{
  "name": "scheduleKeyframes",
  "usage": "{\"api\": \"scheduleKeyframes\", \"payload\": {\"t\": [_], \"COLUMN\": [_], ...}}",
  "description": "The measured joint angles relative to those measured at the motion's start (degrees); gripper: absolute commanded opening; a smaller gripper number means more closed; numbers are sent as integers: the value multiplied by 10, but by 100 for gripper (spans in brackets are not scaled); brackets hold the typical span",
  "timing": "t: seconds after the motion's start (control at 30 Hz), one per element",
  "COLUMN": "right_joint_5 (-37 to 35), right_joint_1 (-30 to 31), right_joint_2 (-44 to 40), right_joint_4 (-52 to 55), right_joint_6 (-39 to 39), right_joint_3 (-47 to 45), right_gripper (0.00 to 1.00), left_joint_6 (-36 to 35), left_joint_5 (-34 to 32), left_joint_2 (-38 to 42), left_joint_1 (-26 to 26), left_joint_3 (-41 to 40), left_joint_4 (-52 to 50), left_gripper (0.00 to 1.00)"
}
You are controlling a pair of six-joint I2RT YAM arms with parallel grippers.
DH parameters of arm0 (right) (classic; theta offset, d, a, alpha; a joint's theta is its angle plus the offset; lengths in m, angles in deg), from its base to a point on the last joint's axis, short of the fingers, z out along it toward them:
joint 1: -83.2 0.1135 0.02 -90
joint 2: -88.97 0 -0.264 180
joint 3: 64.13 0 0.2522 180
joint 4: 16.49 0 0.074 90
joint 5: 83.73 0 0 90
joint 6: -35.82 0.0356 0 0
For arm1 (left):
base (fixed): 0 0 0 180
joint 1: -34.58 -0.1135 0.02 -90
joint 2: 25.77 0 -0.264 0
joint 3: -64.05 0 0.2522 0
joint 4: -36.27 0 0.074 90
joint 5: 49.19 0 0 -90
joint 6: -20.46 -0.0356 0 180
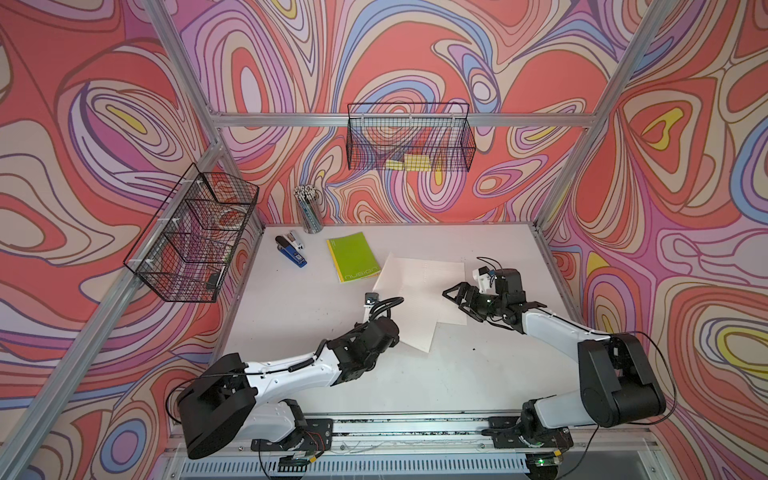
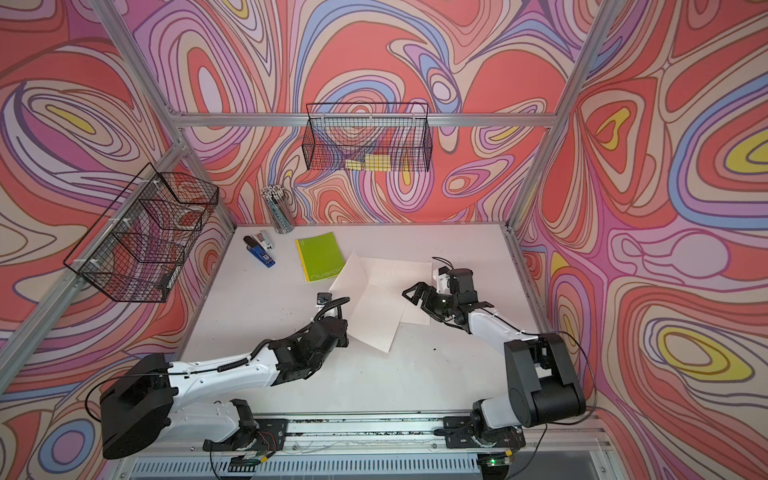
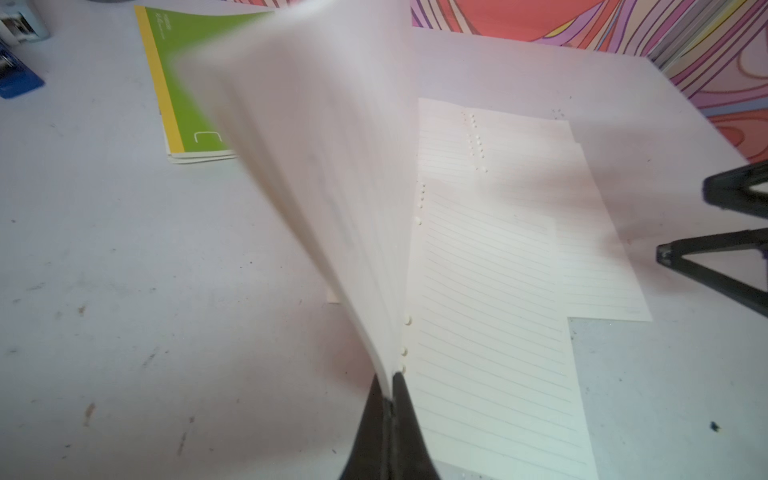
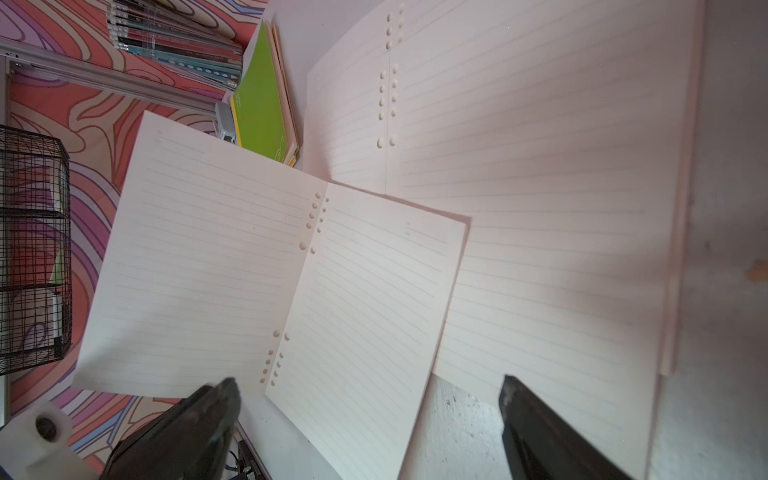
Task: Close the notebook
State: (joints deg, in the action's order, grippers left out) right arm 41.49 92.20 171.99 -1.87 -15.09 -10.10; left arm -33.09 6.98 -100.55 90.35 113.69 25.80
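Cream pages standing on edge, Dana! The left gripper is pinched tight on the near corner of the notebook, and its left half stands raised, close to upright, over the spine.

I see it, Sam. In a top view the notebook sits mid-table, just ahead of the left wrist, with its flat half lying toward the right arm.

That's the relation that counts. In the left wrist view the spine runs straight away from the jaws, and the flat lined page lies to the robot's right of it. By my reckoning the raised half has to tip over that way, and the left arm, with its grip on the paper, is the one placed to carry it.

What's that arm's pose?

It reaches low and forward from the rail, forearm angled in toward the centre. The wrist is rolled so the fingers stand side by side with the paper edge clamped between them.

And the right gripper?

Jaws wide apart, nothing in them. It hovers near the flat half's outer edge, over a second open notebook that lies partly under ours.

So it's on the side where the pages should land?

Yes, though I'd judge it's just clear of them. The closed green notebook lies behind, toward the back wall, and plays no part.
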Motion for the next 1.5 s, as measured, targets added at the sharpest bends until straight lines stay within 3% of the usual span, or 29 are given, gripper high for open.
{"api": "scheduleKeyframes", "payload": {"t": [0.5,1.03,1.3,1.5], "right_joint_5": [2,35,52,62], "right_joint_1": [-1,-3,-3,-1], "right_joint_2": [0,21,27,32], "right_joint_4": [6,-3,-19,-38], "right_joint_6": [-1,10,28,39], "right_joint_3": [14,76,78,81], "right_gripper": [98,98,98,98], "left_joint_6": [-145,-234,-296,-320], "left_joint_5": [-127,-148,-151,-157], "left_joint_2": [-38,-188,-312,-361], "left_joint_1": [57,111,138,161], "left_joint_3": [28,93,172,209], "left_joint_4": [-58,-74,-109,-134], "left_gripper": [0,0,0,0]}}
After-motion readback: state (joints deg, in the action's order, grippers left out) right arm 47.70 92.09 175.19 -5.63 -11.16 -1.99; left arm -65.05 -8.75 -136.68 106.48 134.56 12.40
